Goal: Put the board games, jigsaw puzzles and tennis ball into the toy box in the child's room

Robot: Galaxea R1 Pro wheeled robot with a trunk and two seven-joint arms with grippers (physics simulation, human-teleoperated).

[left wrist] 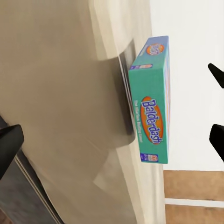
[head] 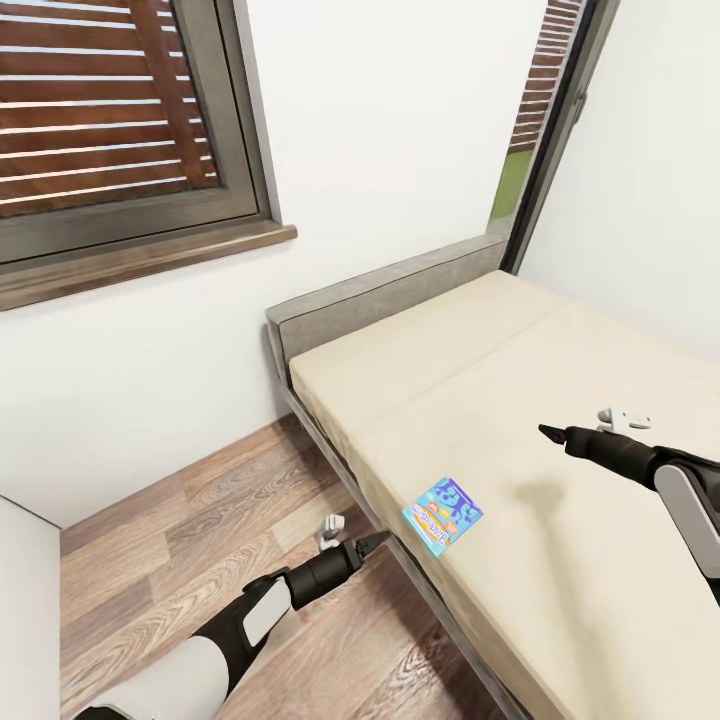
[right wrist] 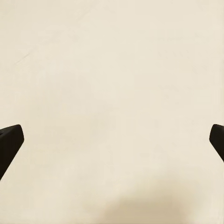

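A light-blue cartoon board game (head: pixel 442 513) lies flat on the beige bed (head: pixel 560 600), close to its near side edge. My left gripper (head: pixel 372 543) hovers open over the floor just beside that edge, pointing at the game. In the left wrist view the box's teal "Balderdash" side (left wrist: pixel 151 102) faces me, ahead of the open left gripper (left wrist: pixel 114 142) and apart from it. My right gripper (head: pixel 552 433) hangs open above bare mattress (right wrist: pixel 112 84) further in, nothing between its fingers (right wrist: pixel 10 142). The table, toy box, jigsaw puzzles and tennis ball are out of view.
The grey padded headboard (head: pixel 390 290) stands against a white wall to the right of a window with brown slats (head: pixel 110 110) and a wooden sill. Wood-plank floor (head: pixel 200 520) runs along the bed's side. A white furniture edge (head: pixel 25 600) sits at the lower left.
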